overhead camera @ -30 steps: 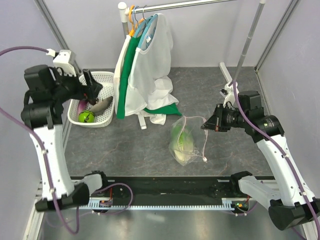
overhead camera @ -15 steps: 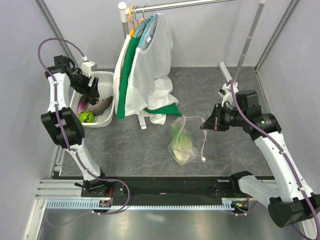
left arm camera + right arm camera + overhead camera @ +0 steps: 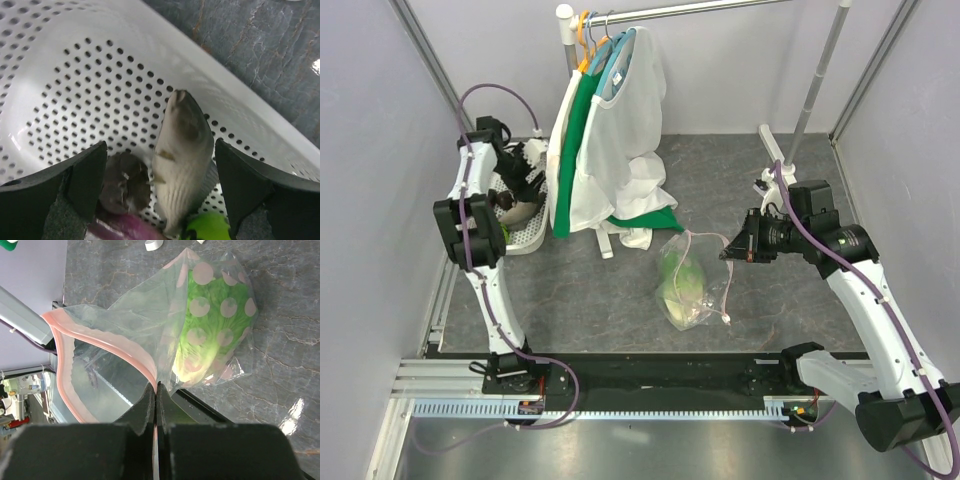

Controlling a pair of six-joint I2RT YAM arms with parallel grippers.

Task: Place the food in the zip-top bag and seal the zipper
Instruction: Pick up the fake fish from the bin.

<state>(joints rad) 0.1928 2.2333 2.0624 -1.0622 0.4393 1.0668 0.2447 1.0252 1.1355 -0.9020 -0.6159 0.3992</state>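
left end effector (image 3: 161, 170) wide apart, flanking pale oblong vegetable (image 3: 182, 150); right end effector (image 3: 156, 390) clamped on pink zipper strip (image 3: 120, 347).

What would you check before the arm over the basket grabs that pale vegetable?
1. Left gripper open wide: ok.
2. Pale vegetable lies between its fingers, in the basket: ok.
3. Right gripper shut on the bag's pink strip: ok.
4. Bag mouth gaping: ok.
5. Lettuce already inside the bag: ok.
6. Hanging clothes clear of the left arm's way to the bag: cannot tell.
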